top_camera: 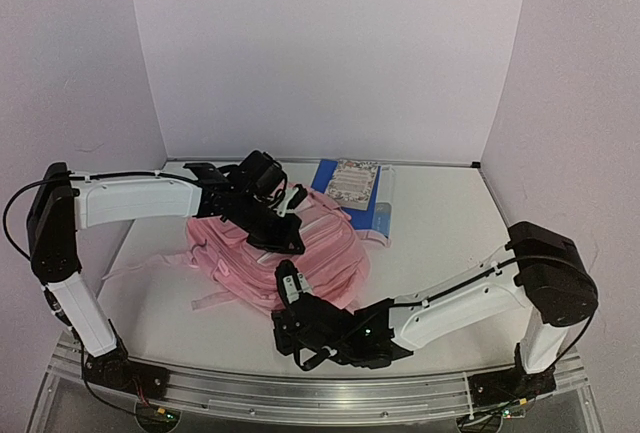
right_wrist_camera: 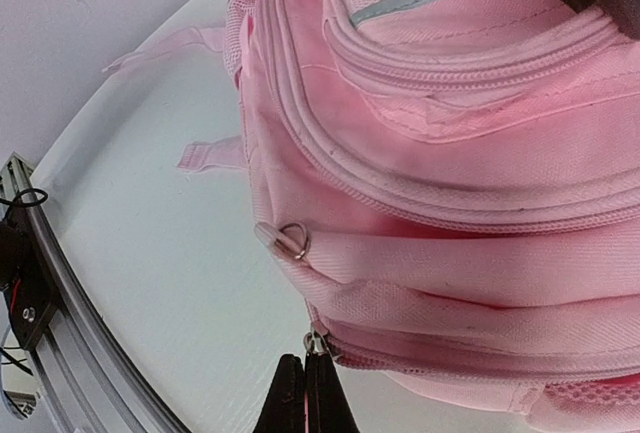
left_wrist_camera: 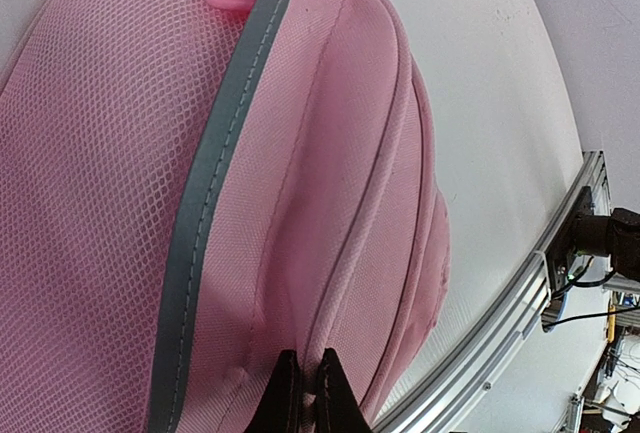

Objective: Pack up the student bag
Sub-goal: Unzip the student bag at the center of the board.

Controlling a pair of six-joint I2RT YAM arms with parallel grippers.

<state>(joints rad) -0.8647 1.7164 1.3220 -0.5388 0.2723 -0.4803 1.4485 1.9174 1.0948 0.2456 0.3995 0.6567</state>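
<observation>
- Find the student bag (top_camera: 335, 253) slumped in the middle of the table (top_camera: 440, 233), front pockets up, with no open mouth visible anywhere.
- Spot the left gripper (top_camera: 283, 236) on top of the bag, jaws pressed together, apparently pinching a pucker of pink fabric beside the grey trim (left_wrist_camera: 215, 173).
- Spot the right gripper (top_camera: 290, 288) at the bag's near edge, jaws closed to a slit, apparently nipping the small metal zipper pull (right_wrist_camera: 315, 343).
- On the bag's far side, just beside it: a blue book (top_camera: 325, 173) with a floral notebook (top_camera: 352, 183) lying on top, both outside the bag.
- Judge the task barely begun: nothing visibly packed, and the near zip looks closed.
- Left to do, most likely: draw that zip open, hold the mouth apart, carry the books in, zip up again.
</observation>
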